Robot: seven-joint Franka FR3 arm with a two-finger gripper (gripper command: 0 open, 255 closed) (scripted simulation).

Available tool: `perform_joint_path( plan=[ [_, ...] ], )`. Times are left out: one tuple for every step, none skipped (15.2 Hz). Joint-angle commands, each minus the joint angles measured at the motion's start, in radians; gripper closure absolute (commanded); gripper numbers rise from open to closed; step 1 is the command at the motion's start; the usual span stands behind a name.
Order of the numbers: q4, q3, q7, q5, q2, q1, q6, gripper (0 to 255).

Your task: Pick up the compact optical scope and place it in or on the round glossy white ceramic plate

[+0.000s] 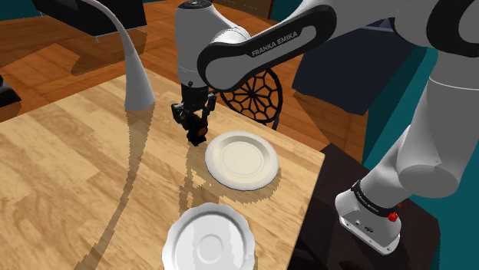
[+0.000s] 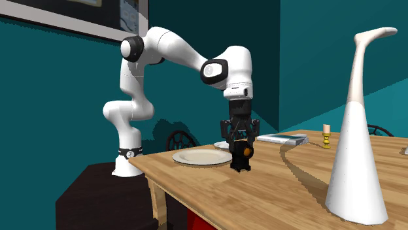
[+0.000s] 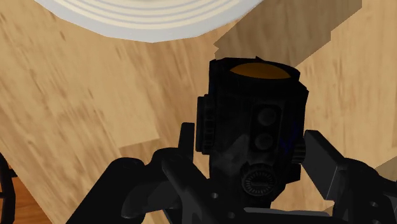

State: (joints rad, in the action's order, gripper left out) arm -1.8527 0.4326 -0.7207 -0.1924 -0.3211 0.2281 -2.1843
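In the shoulder view the hand (image 1: 196, 123) hangs straight down over the tabletop (image 1: 69, 176), with the black scope (image 1: 199, 139) between its fingers. The round plate (image 1: 265, 173) lies just beside the scope, toward that view's right and a little lower. A scalloped plate (image 1: 209, 239) sits well apart, nearer the camera, and we are to take the scope there

In the second exterior view the scope (image 2: 242, 159) stands upright under the hand (image 2: 240, 144). Its long axis runs in line with the hand, an orange lens faces this camera, and its foot looks to rest on the tabletop (image 2: 281, 189). Here the round plate (image 2: 196, 157) lies to the view's left of the scope, close by and at the same level. We judge that the coming move is a short lift and a carry to the scalloped plate, away from this camera

In the wrist view the hand (image 3: 251, 153) is open around the scope (image 3: 254, 108). The two fingers (image 3: 324, 159) stand on opposite sides of its body, and we still see gaps beside it. The rim of the round plate (image 3: 153, 19) shows on the tabletop (image 3: 83, 108) just past the scope's far end, straight ahead of the hand
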Motion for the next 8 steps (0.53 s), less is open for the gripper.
perform_joint_path(
  plan=[
    [0.000,0.000,0.000,0.000,0.000,0.000,0.000,255],
    [0.000,0.000,0.000,0.000,0.000,0.000,0.000,255],
    [-0.001,0.000,0.000,0.000,0.000,0.000,0.000,255],
    [-0.001,0.000,0.000,0.000,0.000,0.000,0.000,255],
    [0.000,0.000,0.000,0.000,0.000,0.000,0.000,255],
    [0.005,0.001,0.003,0.004,0.006,-0.001,0.011,255],
    [0.012,0.003,0.005,0.008,0.012,-0.002,0.023,255],
    [0.018,0.004,0.008,0.011,0.018,-0.003,0.034,255]
  ],
)
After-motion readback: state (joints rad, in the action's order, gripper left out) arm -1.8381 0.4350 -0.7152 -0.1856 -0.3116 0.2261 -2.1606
